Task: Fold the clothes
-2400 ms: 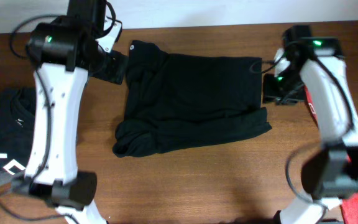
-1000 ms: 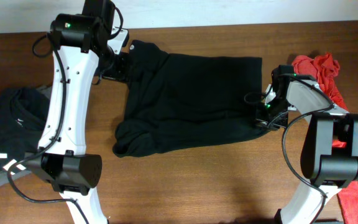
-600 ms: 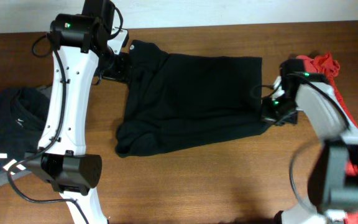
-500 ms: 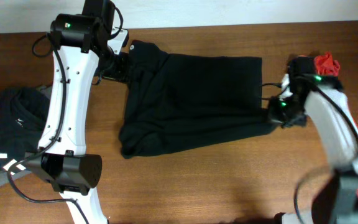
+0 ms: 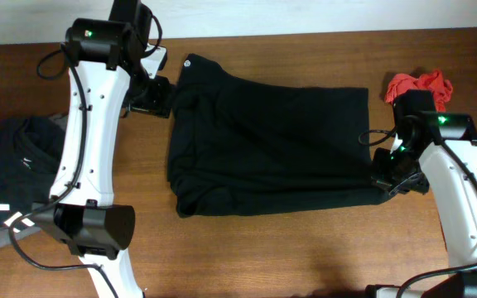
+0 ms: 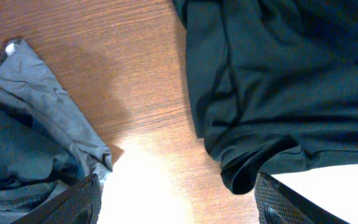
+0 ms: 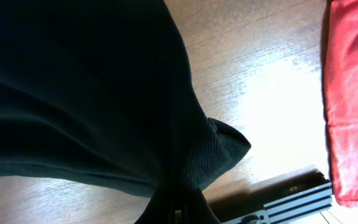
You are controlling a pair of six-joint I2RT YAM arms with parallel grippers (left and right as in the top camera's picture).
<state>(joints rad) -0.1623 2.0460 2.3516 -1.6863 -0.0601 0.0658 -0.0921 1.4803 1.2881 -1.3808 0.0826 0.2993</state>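
Observation:
The large black garment (image 5: pixel 263 141) lies spread across the middle of the table, its small round white logo (image 5: pixel 190 60) at the far left corner. My right gripper (image 5: pixel 385 178) is shut on its near right corner; in the right wrist view (image 7: pixel 179 214) the black cloth (image 7: pixel 92 93) bunches into the jaws. My left gripper (image 5: pixel 157 95) is open beside the garment's left edge. In the left wrist view (image 6: pixel 179 211) a fold of black cloth (image 6: pixel 247 168) lies by the right finger (image 6: pixel 291 205). The red garment (image 5: pixel 419 84) lies at the far right.
A dark navy and grey garment (image 5: pixel 7 178) with white marks lies heaped at the table's left edge, also in the left wrist view (image 6: pixel 23 124). The red cloth (image 7: pixel 350 93) lies close to my right gripper. A black slotted rail (image 7: pixel 291 199) shows under the right wrist.
My right gripper has moved right and toward the front with the garment's corner, drawing the black garment rightward and flatter. The left arm has moved down a little.

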